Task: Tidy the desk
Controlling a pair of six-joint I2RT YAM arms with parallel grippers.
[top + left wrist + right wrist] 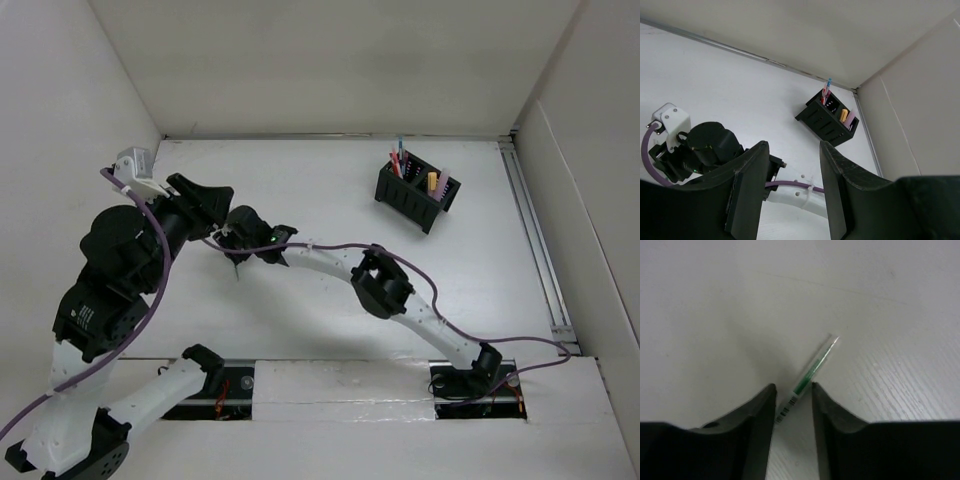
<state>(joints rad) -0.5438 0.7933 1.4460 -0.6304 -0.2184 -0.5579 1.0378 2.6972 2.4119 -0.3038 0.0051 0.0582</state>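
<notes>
A clear pen with green ink [807, 375] lies flat on the white desk [480, 280]. My right gripper [792, 386] hangs low over it, open, one finger on each side of the pen's barcoded end. From above, the right gripper [237, 256] is at the left-centre of the desk. My left gripper [792, 147] is raised just behind it, open with nothing between its fingers. In the top view the left gripper [215, 196] points toward the right arm's wrist.
A black compartmented pen holder [417, 190] with several pens and small items stands at the back right, also seen as the pen holder [828, 120] from the left wrist. The right arm's purple cable [330, 248] runs along its white link. White walls enclose the desk.
</notes>
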